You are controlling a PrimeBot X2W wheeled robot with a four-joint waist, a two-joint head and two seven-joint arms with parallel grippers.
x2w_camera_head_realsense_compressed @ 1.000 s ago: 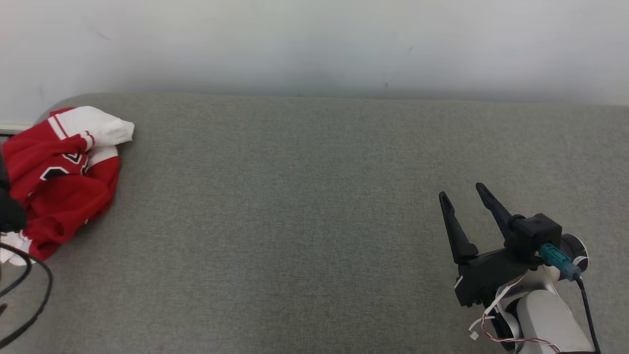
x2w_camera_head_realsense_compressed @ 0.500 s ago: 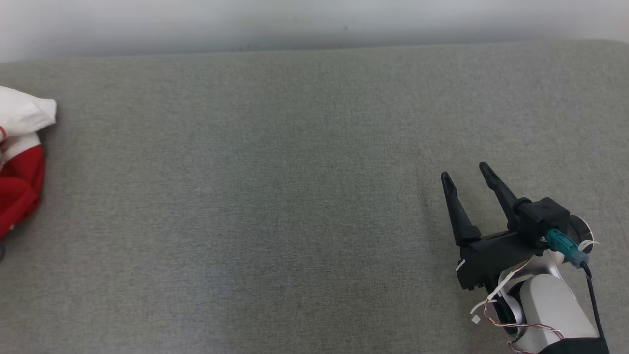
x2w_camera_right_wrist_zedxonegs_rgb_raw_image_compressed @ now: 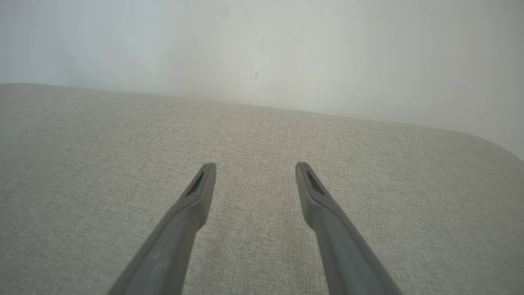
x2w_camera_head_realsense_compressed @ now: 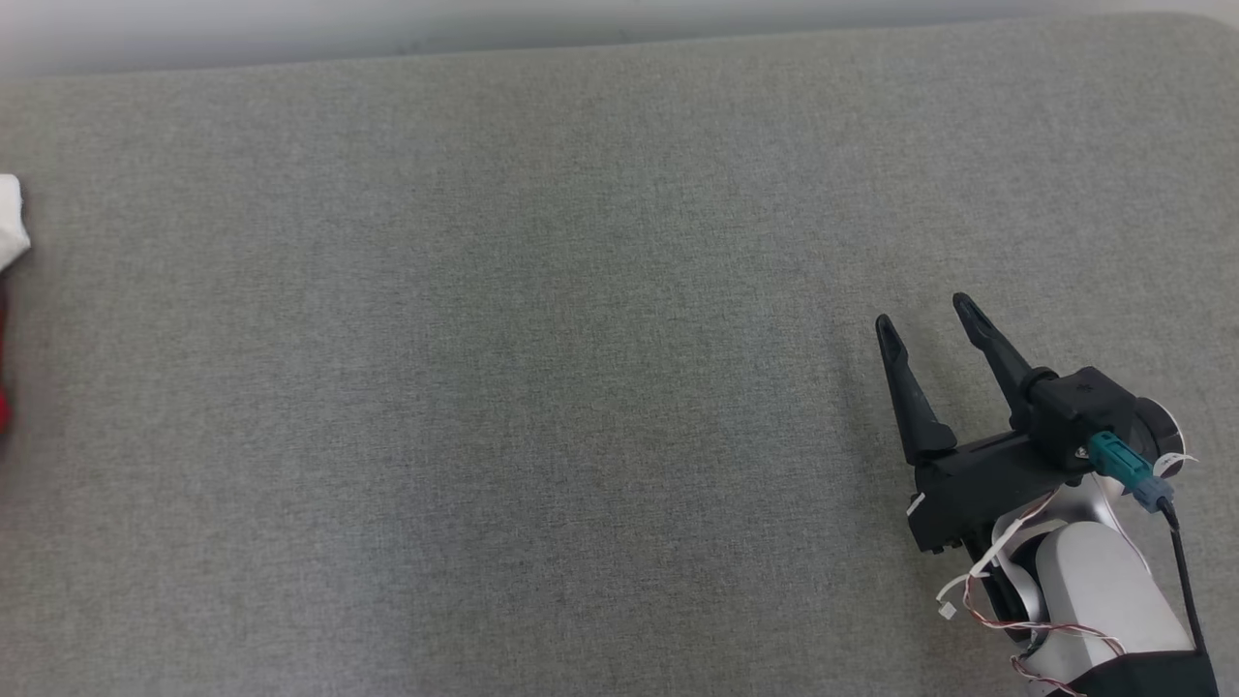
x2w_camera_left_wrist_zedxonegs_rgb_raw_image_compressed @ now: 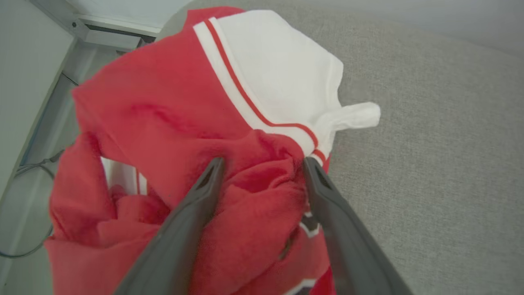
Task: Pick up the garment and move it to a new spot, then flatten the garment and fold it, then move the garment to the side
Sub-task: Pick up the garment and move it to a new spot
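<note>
- I count one garment (x2w_camera_left_wrist_zedxonegs_rgb_raw_image_compressed: 163, 123), a red and white top. It lies crumpled at the left end of the grey padded surface (x2w_camera_head_realsense_compressed: 581, 339), by its rounded corner.
- Bunched up like this, it has no long axis I can call. In the left wrist view the white panel with its red stripe lies at the far end of the heap. A small white tab pokes out to that view's right, toward the bare surface.
- In the head view, a white sliver of it shows at the far left edge.
- I have two grippers with two fingers each.
- The left gripper (x2w_camera_left_wrist_zedxonegs_rgb_raw_image_compressed: 263, 164) is spread wide with a red fold bunched between its fingers (x2w_camera_left_wrist_zedxonegs_rgb_raw_image_compressed: 184, 229). The jaws are not pinched on the cloth.
- The right gripper (x2w_camera_head_realsense_compressed: 924, 315) is spread wide and holds nothing. It sits over bare surface at the right, well apart from the garment, fingers pointing toward the pale wall (x2w_camera_right_wrist_zedxonegs_rgb_raw_image_compressed: 262, 41).
- One dark cable (x2w_camera_left_wrist_zedxonegs_rgb_raw_image_compressed: 24, 246) loops on the floor beyond the surface's corner.
</note>
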